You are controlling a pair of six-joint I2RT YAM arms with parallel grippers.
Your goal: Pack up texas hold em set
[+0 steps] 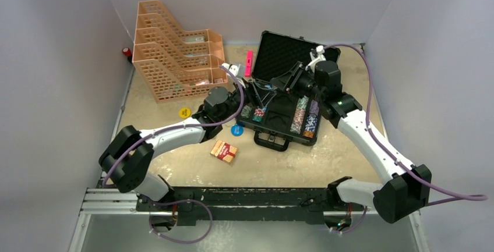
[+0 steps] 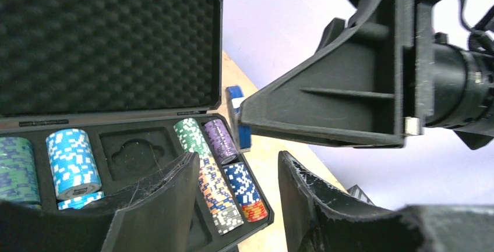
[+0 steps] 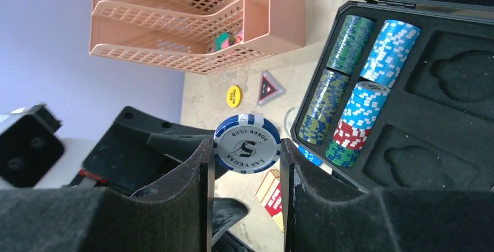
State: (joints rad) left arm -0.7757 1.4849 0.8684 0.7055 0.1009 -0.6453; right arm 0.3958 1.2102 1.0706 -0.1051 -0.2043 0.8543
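Observation:
The black case (image 1: 274, 121) lies open with its foam lid (image 2: 105, 42) upright. Striped chip stacks (image 1: 306, 118) fill the side slots (image 3: 349, 106). Over the case's left end, my right gripper (image 3: 246, 154) is shut on a blue-and-white poker chip (image 3: 247, 140), held on edge. My left gripper (image 2: 237, 162) faces it from the left, open with nothing between its fingers; the held chip (image 2: 236, 112) shows just beyond them. A red card deck (image 1: 224, 151) and a blue dealer button (image 1: 237, 129) lie on the table in front of the case.
Orange mesh trays (image 1: 175, 48) stand at the back left. A pink marker (image 1: 249, 63) lies beside the case lid. A yellow button (image 1: 184, 113) and a small triangular piece (image 3: 268, 87) sit on the table left of the case. Walls close in the sides.

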